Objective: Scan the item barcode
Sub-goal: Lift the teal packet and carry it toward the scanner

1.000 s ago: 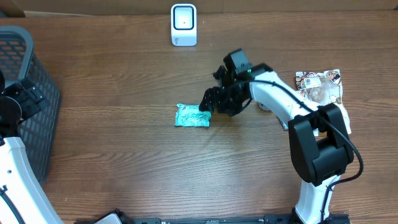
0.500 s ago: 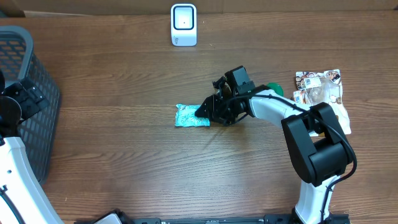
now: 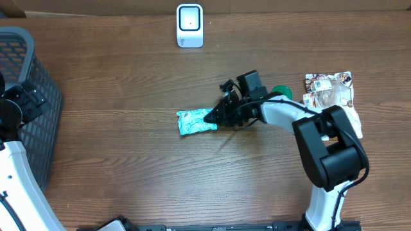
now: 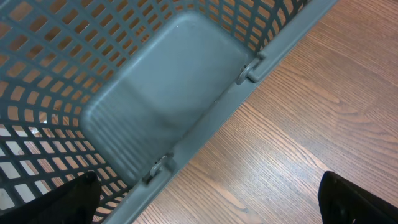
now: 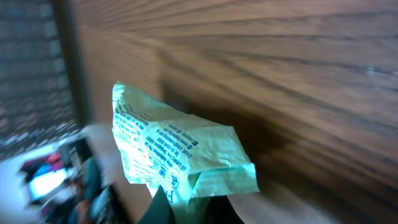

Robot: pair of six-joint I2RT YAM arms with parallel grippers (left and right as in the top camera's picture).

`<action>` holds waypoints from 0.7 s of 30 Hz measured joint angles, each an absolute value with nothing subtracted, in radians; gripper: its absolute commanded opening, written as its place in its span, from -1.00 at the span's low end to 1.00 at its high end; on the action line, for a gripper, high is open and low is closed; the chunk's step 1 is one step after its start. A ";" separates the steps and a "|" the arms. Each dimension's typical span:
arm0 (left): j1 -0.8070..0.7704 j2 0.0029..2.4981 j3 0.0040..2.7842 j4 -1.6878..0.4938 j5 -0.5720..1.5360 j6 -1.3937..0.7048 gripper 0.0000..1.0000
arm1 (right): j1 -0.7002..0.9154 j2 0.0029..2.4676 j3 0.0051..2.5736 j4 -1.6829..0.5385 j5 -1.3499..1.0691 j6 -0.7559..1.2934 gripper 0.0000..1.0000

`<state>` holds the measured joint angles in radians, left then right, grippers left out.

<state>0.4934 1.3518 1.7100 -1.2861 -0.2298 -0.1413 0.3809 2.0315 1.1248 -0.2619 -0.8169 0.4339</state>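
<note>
A small green packet [image 3: 194, 122] with blue print lies mid-table in the overhead view. My right gripper [image 3: 213, 117] is shut on its right edge. The right wrist view shows the green packet [image 5: 177, 152] pinched between the dark fingertips [image 5: 163, 208] at the bottom of the frame, its printed face turned to the camera. A white barcode scanner [image 3: 189, 25] stands at the back of the table. My left gripper [image 4: 205, 202] hangs open over the rim of a grey basket [image 4: 143, 81], nothing between its fingers.
The grey mesh basket [image 3: 26, 96] stands at the far left edge. A clear bag of printed items [image 3: 331, 90] and a green round thing [image 3: 280, 92] lie at the right, behind my right arm.
My right gripper has closed on the packet's right edge. The packet has shifted slightly left and its gripped end has lifted. The left arm has not moved.
</note>
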 measured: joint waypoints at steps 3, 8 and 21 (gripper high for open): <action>0.493 1.352 1.710 -1.286 -0.229 -0.141 1.00 | 0.304 2.020 1.143 -0.286 -0.943 0.371 -0.92; 0.493 1.352 1.710 -1.287 -0.229 -0.141 0.99 | 0.215 1.883 1.192 -0.329 -1.033 0.335 -0.92; 0.493 1.352 1.710 -1.287 -0.229 -0.141 0.99 | 0.225 1.496 1.349 -0.606 -0.939 0.292 -0.92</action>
